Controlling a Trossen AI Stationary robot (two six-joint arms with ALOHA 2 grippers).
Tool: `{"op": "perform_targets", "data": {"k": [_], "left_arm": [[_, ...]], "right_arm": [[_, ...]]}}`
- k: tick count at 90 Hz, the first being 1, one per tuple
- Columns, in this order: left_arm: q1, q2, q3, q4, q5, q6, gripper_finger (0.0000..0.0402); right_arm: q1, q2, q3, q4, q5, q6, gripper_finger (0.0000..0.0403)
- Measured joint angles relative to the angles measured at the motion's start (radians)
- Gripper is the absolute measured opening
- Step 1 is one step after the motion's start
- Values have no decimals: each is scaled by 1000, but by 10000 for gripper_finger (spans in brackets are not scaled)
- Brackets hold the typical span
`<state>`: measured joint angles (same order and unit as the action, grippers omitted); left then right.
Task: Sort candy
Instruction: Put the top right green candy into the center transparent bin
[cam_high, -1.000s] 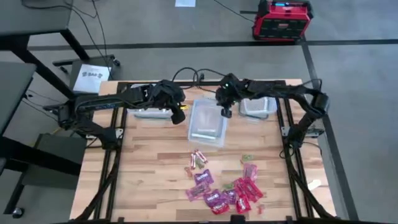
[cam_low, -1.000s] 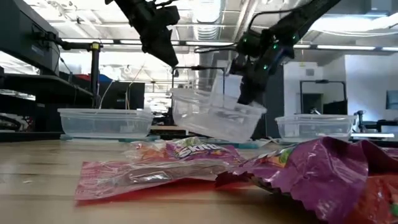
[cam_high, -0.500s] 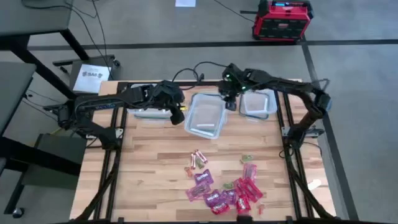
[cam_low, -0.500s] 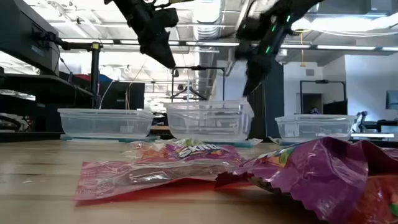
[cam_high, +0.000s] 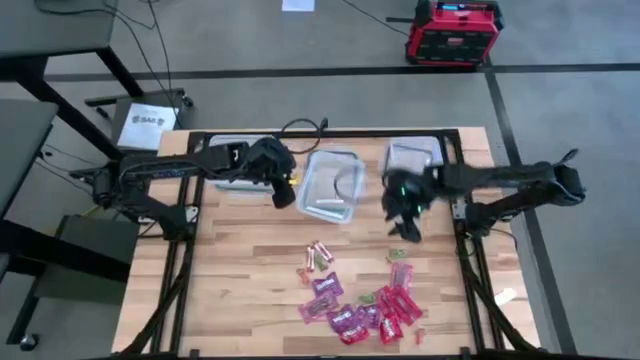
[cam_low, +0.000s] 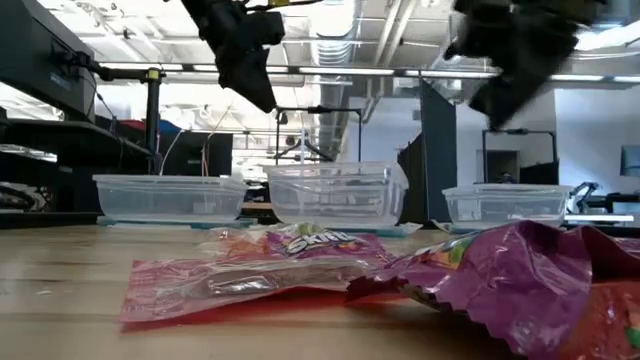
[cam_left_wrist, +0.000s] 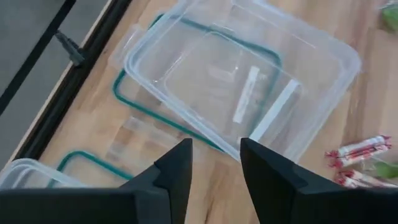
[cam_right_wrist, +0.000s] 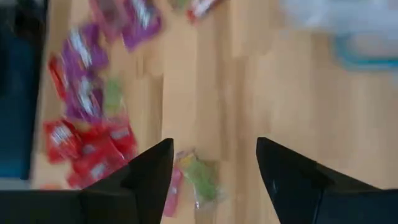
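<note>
Candy (cam_high: 360, 300) lay unsorted at lower centre while my right gripper (cam_high: 404, 222), fingers spread and empty, hung above it, needing descent onto one packet.

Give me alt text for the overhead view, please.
Three clear containers line the wooden table's far side, with a candy pile near the front. The right gripper hangs open between them; the left gripper waits beside the middle container.
</note>
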<state>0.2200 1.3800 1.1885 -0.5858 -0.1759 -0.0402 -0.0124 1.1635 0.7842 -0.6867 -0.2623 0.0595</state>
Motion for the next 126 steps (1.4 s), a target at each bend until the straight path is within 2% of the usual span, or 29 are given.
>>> {"op": "perform_targets", "data": {"k": [9, 22, 40, 54, 65, 75, 81, 89, 100, 111, 119, 126], "left_arm": [[-14, 0, 0, 0, 0, -11, 123], [-29, 0, 0, -3, 0, -30, 123], [-43, 0, 0, -6, 0, -51, 123], [-51, 0, 0, -7, 0, -55, 123], [-52, 0, 0, -7, 0, -57, 123], [-52, 0, 0, -7, 0, -58, 123], [-52, 0, 0, -7, 0, -58, 123], [-52, 0, 0, -8, 0, -37, 123], [-47, 0, 3, -11, 0, -2, 123], [-45, -1, 16, -25, 0, 24, 123], [-41, -1, 26, -41, -1, 35, 123], [-41, -1, 38, -63, -1, 30, 123]], "right_arm": [[95, 21, -108, 114, 75, 36, 215], [173, 75, -149, 145, 153, 43, 214], [230, 155, -151, 169, 169, 38, 213], [266, 237, -151, 170, 184, 38, 194], [282, 303, -142, 167, 244, 38, 146], [270, 328, -112, 137, 246, -7, 53], [255, 319, -79, 98, 264, -84, 18], [206, 284, -3, 57, 327, -175, 17], [64, 242, 102, 74, 370, -349, 11], [-107, 243, 154, 308, 369, -432, 8], [-210, 271, 156, 489, 328, -396, 18], [-274, 321, 157, 570, 270, -338, 41]]}}
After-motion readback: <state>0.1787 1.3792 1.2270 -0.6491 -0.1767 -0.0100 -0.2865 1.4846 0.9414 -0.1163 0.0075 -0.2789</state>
